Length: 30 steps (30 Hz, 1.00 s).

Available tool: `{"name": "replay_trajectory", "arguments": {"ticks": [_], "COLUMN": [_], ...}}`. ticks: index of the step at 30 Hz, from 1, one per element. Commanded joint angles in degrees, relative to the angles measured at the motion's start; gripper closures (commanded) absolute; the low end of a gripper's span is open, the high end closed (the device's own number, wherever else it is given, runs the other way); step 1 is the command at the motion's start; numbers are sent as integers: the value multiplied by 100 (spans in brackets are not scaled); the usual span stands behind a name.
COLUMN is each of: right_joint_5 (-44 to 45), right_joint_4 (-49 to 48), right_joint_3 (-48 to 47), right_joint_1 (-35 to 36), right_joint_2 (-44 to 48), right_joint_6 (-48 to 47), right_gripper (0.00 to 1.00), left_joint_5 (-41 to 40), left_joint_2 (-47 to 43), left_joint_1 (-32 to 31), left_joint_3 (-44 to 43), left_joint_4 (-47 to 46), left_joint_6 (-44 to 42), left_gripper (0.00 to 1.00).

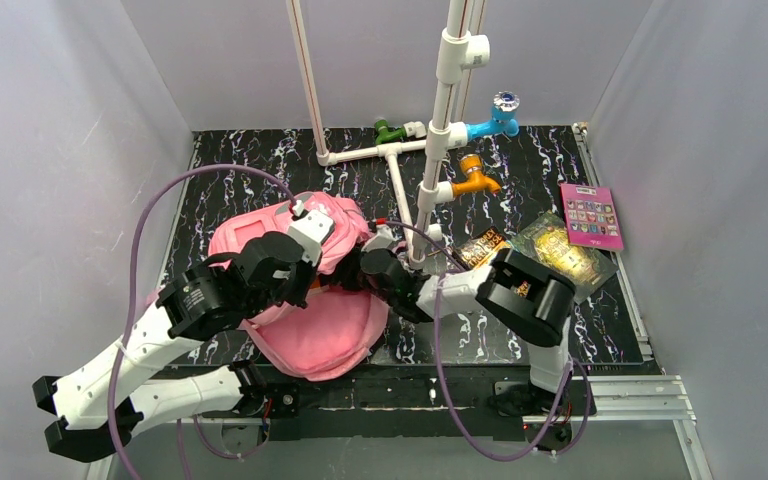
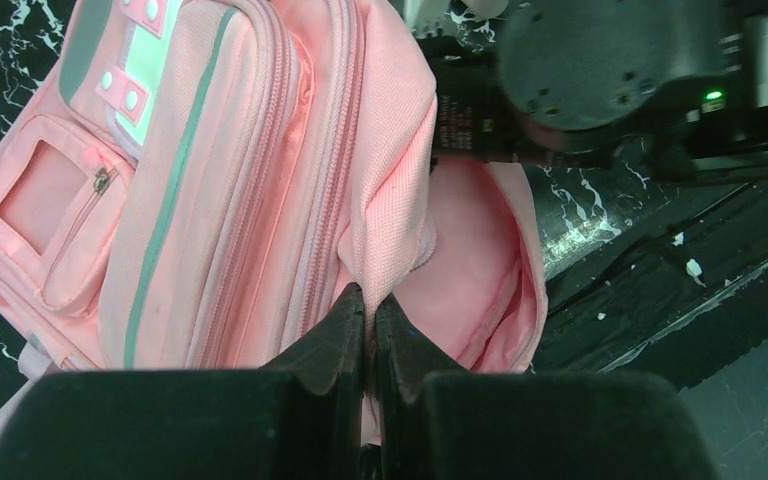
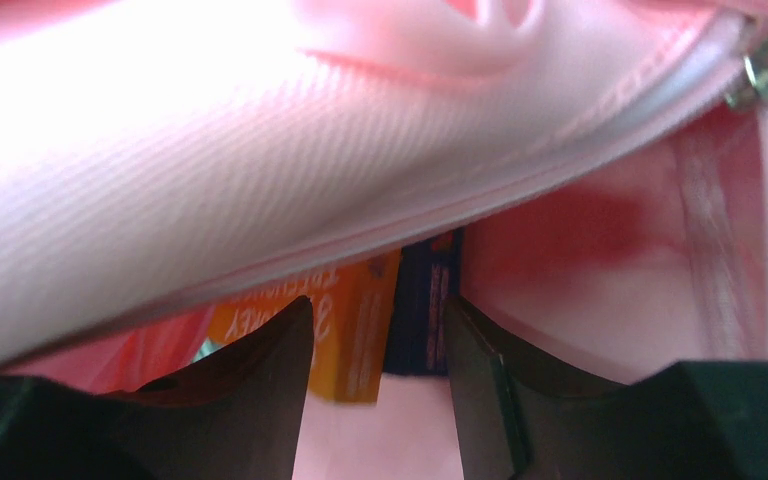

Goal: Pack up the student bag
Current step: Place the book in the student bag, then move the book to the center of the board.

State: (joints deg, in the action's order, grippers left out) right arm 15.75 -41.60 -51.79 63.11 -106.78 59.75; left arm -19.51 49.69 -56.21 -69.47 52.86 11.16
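Currently, the student bag [image 1: 315, 335] is laid on the left half of the table [image 1: 520, 190]. The fabric edge of its opening is clamped by the left end effector [image 2: 368, 310]. The right end effector [image 3: 378, 305] is held spread inside the opening, with an orange book [image 3: 355, 330] seen just beyond its fingers.

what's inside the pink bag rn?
Right wrist view: an orange book and a dark blue book inside the student bag. Anything deeper is hidden by pink fabric.
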Motion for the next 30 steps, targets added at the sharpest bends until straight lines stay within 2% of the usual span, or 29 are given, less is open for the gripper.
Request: {"name": "replay_trajectory", "arguments": {"ticks": [1,3,5,7,11,13,15,21,23,26,30], "right_joint_5": [48,-501,-698,-791,-1235,-1158,-1224,-603,-516,-505,803], "right_joint_4": [-260,-82,9,208,1420,2188,2863,5533,5996,6279,7542], "right_joint_3": [-1006,-1259,-1078,-730,-229,105,450,1323,1415,1429,1085], "right_joint_1": [-97,-97,-89,-88,-68,12,34,36,26,6,-31], "right_joint_2": [-640,-870,-781,-352,586,1216,1892,4581,5249,5705,6228], "right_joint_6": [-173,-173,-14,61,-120,-234,-392,-1095,-1255,-1310,-551], "right_gripper": [42,46,46,44,39,31,27,10,6,2,3], "left_joint_5": [207,58,-178,-470,-842,-987,-989,-490,-386,-335,-372], "left_joint_2": [102,159,173,104,-121,-174,-192,-55,-31,-14,53], "left_joint_1": [-22,-29,-25,-27,-22,-22,-22,-23,-28,-23,-24], "left_joint_3": [-316,-223,-73,78,418,565,694,1028,1098,1182,1226], "left_joint_4": [-524,-536,-532,-527,-538,-528,-536,-546,-552,-627,-645], "left_joint_6": [161,146,142,173,273,326,385,652,730,735,786], "left_gripper": [100,100,100,100,100,100,100,100,100,100,100]}}
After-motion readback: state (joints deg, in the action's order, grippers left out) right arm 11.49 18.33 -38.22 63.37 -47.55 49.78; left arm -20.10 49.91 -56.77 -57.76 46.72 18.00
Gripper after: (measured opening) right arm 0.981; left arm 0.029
